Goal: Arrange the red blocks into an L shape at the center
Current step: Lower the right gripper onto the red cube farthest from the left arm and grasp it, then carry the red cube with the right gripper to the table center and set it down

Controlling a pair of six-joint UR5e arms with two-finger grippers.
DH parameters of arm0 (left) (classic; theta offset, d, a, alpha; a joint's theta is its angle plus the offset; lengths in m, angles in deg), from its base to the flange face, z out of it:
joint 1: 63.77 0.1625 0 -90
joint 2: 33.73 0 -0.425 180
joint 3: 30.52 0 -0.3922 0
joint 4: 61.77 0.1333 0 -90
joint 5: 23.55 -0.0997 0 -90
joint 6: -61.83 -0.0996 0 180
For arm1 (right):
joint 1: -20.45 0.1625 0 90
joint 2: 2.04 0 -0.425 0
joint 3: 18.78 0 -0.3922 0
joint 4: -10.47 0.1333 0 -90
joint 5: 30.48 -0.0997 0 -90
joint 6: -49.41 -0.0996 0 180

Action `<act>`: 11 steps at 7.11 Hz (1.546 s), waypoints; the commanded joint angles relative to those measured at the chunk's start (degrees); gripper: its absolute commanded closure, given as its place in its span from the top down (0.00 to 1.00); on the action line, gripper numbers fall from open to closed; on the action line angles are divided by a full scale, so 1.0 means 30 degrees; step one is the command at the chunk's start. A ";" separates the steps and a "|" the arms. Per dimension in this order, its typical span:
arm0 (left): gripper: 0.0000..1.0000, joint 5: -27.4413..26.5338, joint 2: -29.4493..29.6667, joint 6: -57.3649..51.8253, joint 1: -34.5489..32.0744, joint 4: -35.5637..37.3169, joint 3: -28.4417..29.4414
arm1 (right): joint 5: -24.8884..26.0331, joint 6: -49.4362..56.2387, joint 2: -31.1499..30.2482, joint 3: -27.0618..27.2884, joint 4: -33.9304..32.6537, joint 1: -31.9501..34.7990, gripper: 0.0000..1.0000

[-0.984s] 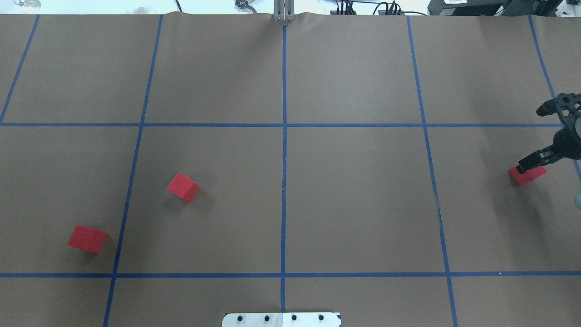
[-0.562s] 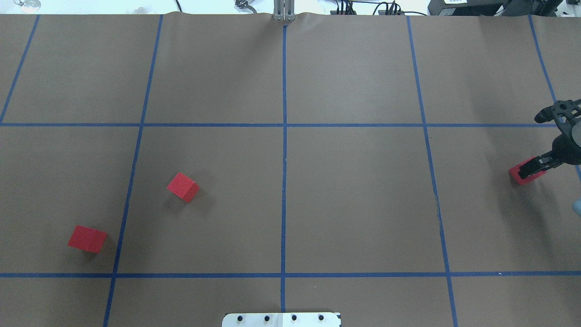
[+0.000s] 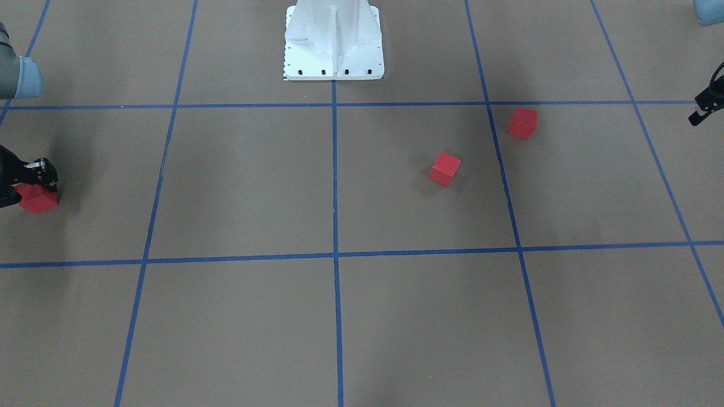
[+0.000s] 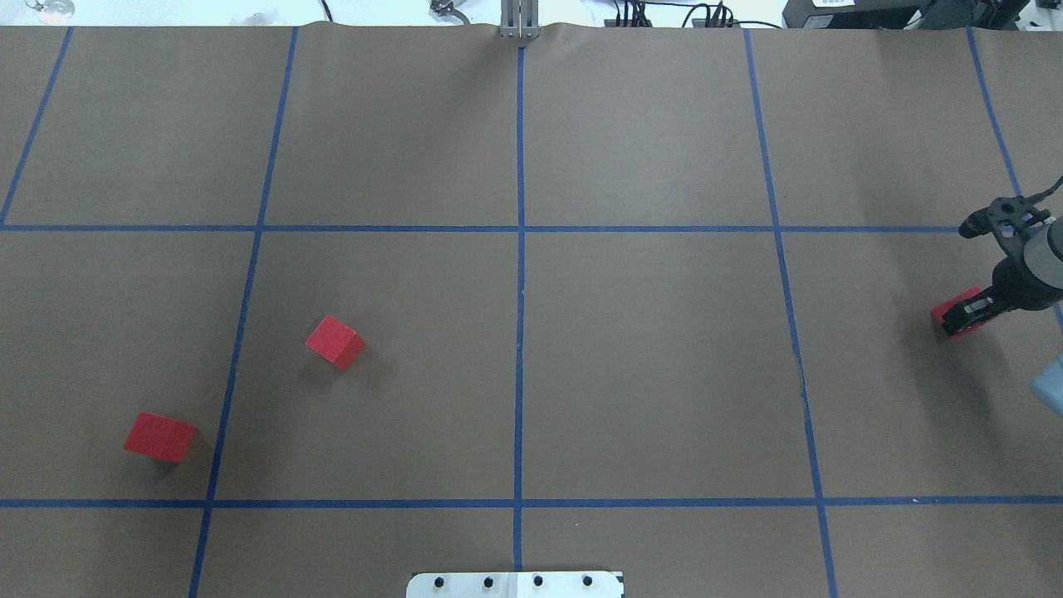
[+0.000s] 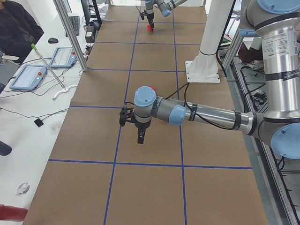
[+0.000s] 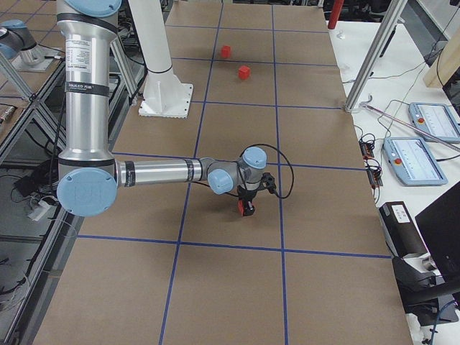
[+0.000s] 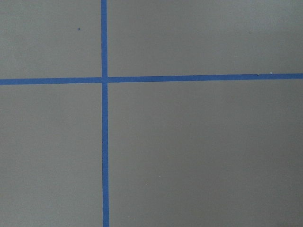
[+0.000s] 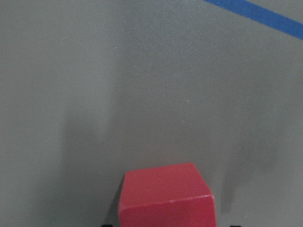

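Three red blocks lie on the brown paper. One sits left of the center tape line, one further left, and one at the far right. My right gripper is low over that far-right block, jaws open and straddling it. The block fills the bottom of the right wrist view, with finger edges set apart from its sides. My left gripper hangs at the front-facing view's right edge, away from the blocks. I cannot tell whether it is open or shut.
The white robot base plate is at the near middle edge. Blue tape lines divide the paper into squares. The left wrist view shows only paper and a tape crossing. Tablets and an operator are beside the table.
My right gripper has lowered onto the far-right red block, and its wrist has shifted slightly inward. None of the blocks has moved.
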 commanded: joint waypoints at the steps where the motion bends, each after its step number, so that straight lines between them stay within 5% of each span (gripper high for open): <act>1: 1.00 0.0000 -0.0021 0.0010 -0.0011 0.0004 -0.0014 | -0.0711 -0.0374 0.1239 0.1038 -0.1328 0.0032 0.00; 3: 1.00 0.0000 0.0008 0.0010 -0.0011 0.0004 -0.0160 | -0.0600 -0.7458 0.5241 0.2827 -0.5134 -0.0403 0.00; 6: 1.00 0.0000 0.0008 0.0010 0.0018 0.0004 -0.0103 | 0.2429 -1.5818 0.9551 0.2805 -0.5206 -0.5249 0.00; 8: 1.00 0.0000 -0.0021 0.0039 0.0018 0.0004 -0.0015 | 0.3969 -2.0249 1.4375 -0.0719 -0.5120 -0.7256 0.00; 11: 1.00 0.0029 0.0008 0.0068 0.0018 0.0004 -0.0044 | 0.5194 -2.0590 1.5543 -0.2145 -0.3807 -0.9105 0.00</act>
